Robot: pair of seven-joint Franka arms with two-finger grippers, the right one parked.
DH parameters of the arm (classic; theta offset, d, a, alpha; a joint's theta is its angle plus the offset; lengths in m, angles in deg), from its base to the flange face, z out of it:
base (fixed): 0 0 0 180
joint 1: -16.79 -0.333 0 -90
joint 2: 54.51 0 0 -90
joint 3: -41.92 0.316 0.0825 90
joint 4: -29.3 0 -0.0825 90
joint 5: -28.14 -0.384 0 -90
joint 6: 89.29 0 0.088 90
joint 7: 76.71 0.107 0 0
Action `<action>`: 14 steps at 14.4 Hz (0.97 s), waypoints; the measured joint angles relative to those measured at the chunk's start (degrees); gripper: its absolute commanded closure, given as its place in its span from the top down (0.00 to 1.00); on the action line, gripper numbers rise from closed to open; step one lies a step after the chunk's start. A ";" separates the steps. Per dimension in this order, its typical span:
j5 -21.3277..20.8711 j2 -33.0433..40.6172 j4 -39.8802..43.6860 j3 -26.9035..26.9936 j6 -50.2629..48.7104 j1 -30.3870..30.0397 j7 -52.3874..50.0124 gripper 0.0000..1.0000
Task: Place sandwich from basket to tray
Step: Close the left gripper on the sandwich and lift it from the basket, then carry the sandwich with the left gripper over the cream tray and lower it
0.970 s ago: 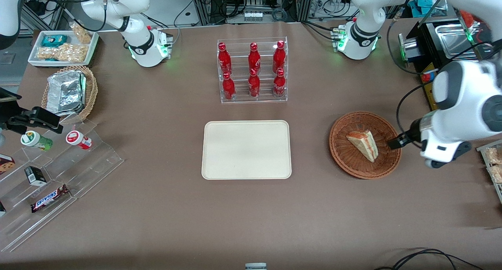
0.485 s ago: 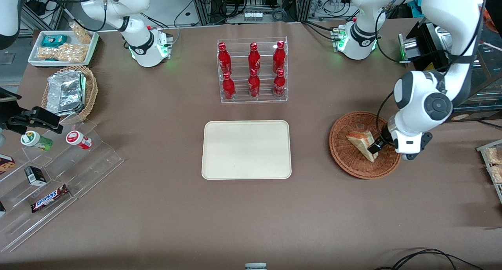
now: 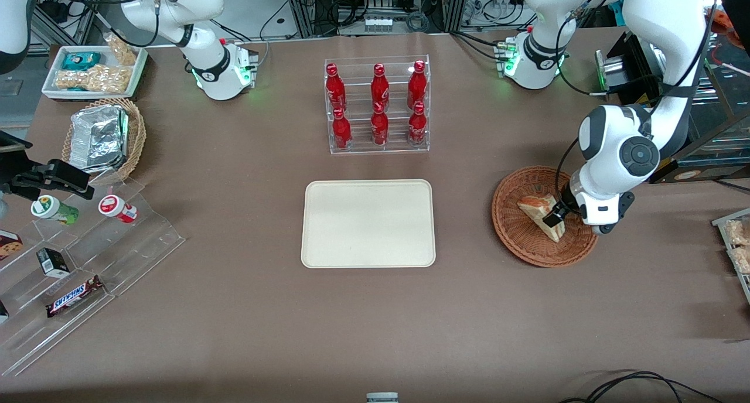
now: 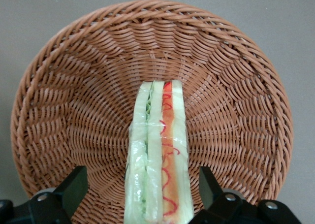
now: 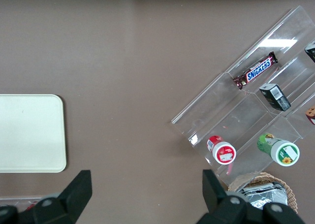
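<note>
The sandwich (image 3: 539, 212) is a wrapped white-bread wedge lying in the reddish-brown woven basket (image 3: 515, 233), toward the working arm's end of the table. Its cut edge (image 4: 157, 155) shows green, white and red-orange layers under clear film. My gripper (image 3: 554, 217) hangs low over the basket and is open, one finger (image 4: 74, 187) on each side of the sandwich with a gap to each. The cream tray (image 3: 368, 222) lies flat on the table's middle, bare, beside the basket.
A clear rack of red bottles (image 3: 378, 105) stands farther from the front camera than the tray. Toward the parked arm's end are a tan basket with foil (image 3: 102, 138), a white snack tray (image 3: 94, 70) and a clear stepped stand with snacks (image 3: 76, 256).
The working arm shifted a little inward and came down over the basket. Its gripper moved from the basket's rim to straddle the sandwich. The sandwich has not moved.
</note>
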 measured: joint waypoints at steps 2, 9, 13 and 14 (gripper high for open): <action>0.00 -0.98 -0.19 -0.03 0.15 0.31 -0.05 1.00; 0.00 -3.35 0.08 -0.01 1.56 2.62 -5.13 0.10; -0.03 -2.26 0.63 0.33 0.57 2.41 -4.92 0.02; -0.04 -1.46 1.51 0.36 -1.46 2.40 -4.80 0.02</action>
